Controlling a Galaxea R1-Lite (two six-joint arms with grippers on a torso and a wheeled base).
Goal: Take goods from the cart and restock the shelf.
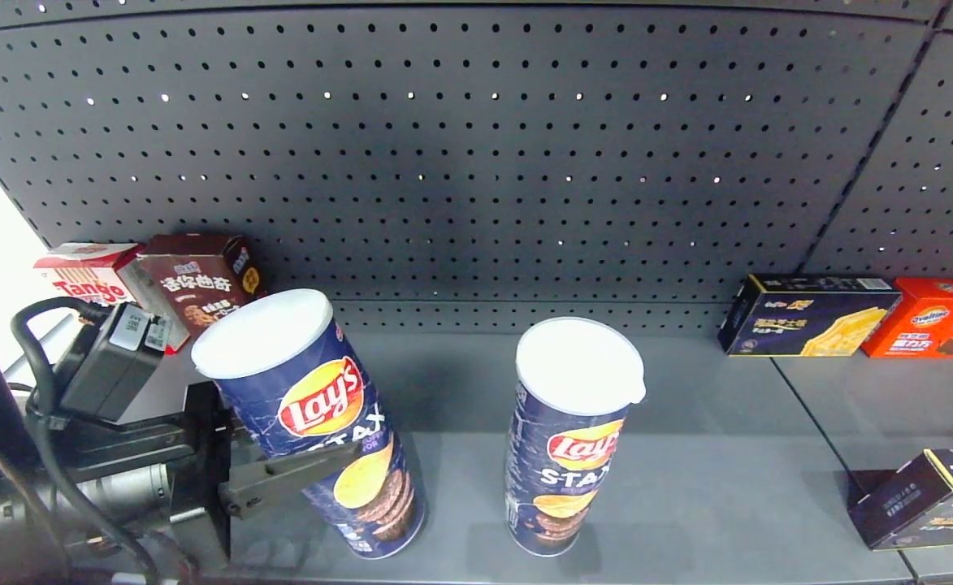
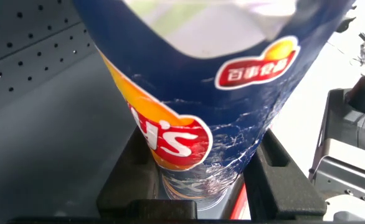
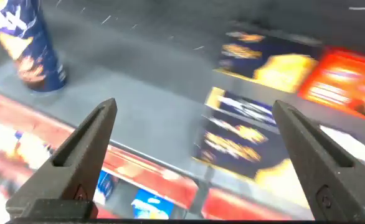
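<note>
a dark pegboard wall is backing the grey shelf. at the far left rear, a red-and-white box and a brown box are leaning together. in front of them the left end effector is clamping a blue chip can low on its body. the can's long axis is tilting, its lid leaning left and its base sitting near the shelf's front edge; whether the base is touching the shelf, i cannot tell. to its right a second chip can is standing upright, apart from the first, so righting the held can is looking feasible within that gap. further right, a dark blue box and an orange box are lying at the back. the right end effector is hanging wide open, holding nothing.
</note>
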